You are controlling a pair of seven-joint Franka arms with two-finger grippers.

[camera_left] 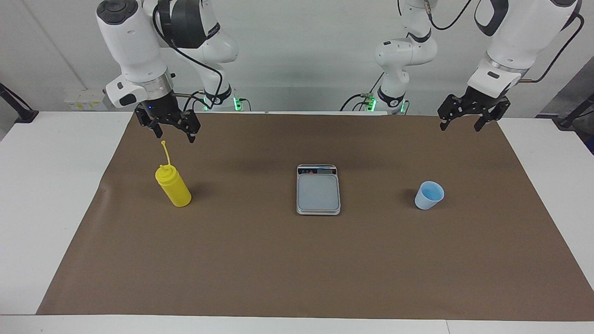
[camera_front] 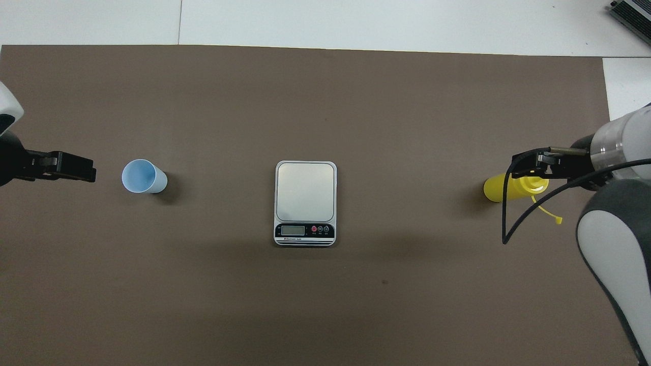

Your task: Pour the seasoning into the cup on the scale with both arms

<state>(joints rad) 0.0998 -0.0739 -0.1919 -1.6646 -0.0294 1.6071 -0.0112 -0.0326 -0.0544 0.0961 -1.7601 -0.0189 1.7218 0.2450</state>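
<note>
A white table (camera_left: 55, 195) carries a broad brown mat (camera_left: 297, 260) that covers most of its top, and everything of the task stands on that mat. Taking the scale as the centre of a clock face in the overhead view, with twelve o'clock pointing away from the robots, the two arms come in at about three and nine. The right arm (camera_left: 134, 51) reaches down at the three o'clock end, and the right gripper (camera_left: 175, 135) hangs in the air just above the tip of the bottle's nozzle, empty, its fingers spread wide. The left arm (camera_left: 515, 41) hangs at the nine o'clock end, and the left gripper (camera_left: 460, 126) is up over that end of the mat, also empty with fingers wide apart, well clear of the cup. The scale (camera_front: 305, 202) lies flat at mid-mat, its dark display strip on the six o'clock edge, toward the robots, with nothing on its silver plate. The seasoning (camera_left: 172, 185) stands upright at three o'clock, well apart from the scale, its thin nozzle pointing up. The cup (camera_front: 144, 176) stands upright and open-mouthed at nine o'clock, about as far from the scale as the bottle.
</note>
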